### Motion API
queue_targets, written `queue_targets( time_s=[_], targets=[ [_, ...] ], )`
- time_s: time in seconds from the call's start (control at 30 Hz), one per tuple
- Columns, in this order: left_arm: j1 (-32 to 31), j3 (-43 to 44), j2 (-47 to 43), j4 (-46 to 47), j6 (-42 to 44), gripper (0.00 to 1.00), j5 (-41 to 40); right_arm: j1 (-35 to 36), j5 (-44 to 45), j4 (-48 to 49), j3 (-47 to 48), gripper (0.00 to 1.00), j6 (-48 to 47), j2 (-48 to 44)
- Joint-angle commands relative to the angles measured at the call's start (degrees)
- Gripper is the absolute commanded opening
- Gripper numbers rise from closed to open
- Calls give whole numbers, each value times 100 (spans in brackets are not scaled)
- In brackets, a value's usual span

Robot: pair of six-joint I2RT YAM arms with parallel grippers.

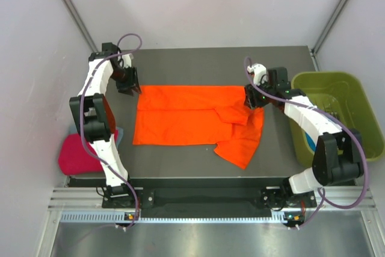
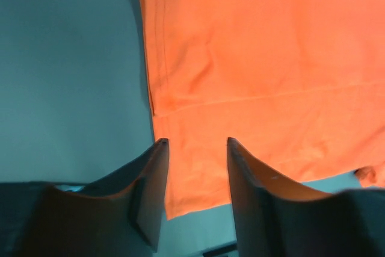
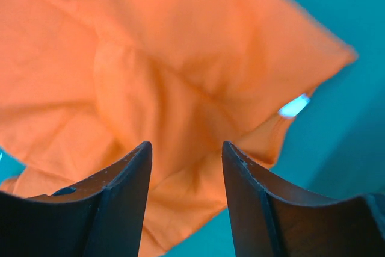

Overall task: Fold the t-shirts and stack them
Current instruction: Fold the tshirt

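while the left claw point(image 1: 129, 87) and right claw point(image 1: 252, 100) hang parted and empty at the far corners of the orange t-shirt point(image 1: 186, 115) spread on the desk point(image 1: 198, 64), a shallow pinch could snag 1 layer and skew the fold.

no readable text, label, brand, number or sign in any view, small white tag on orange t-shirt point(image 1: 192, 115) too blurred

dark grey table point(image 1: 180, 70) carries an orange t-shirt point(image 1: 180, 118), spread out, its right end rumpled. a pink t-shirt point(image 1: 75, 157) lies left of it, at the table's edge.
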Motion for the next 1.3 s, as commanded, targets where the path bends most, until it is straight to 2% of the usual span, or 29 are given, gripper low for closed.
queue_targets(
  time_s=[0.0, 0.17, 0.37, 0.57, 0.73, 0.9, 1.27],
  targets=[
    [7, 526, -372, 188, -3, 50, -86, 166, 185, 267, 698, 51, -248, -124],
    [-326, 457, -460, 250, -12, 54, 397, 753, 45, 171, 919, 48, -495, 51],
    [-608, -394, -249, 347, -363, 51, 1126, 1404, -491, 284, 1305, 43, -39, 911],
    [-626, -458, 111, 408, -443, 51, 908, 1555, -484, 504, 1394, 41, 278, 1659],
    [-626, -203, 532, 549, -478, 51, 732, 1222, -562, 812, 1359, 41, 779, 1950],
    [-643, 341, 1042, 532, -381, 51, 512, 958, -712, 768, 1649, 40, 841, 2205],
    [-687, 1027, 1965, 523, -355, 50, -59, -290, -835, 847, 1780, 41, 1859, 2907]
  ],
)
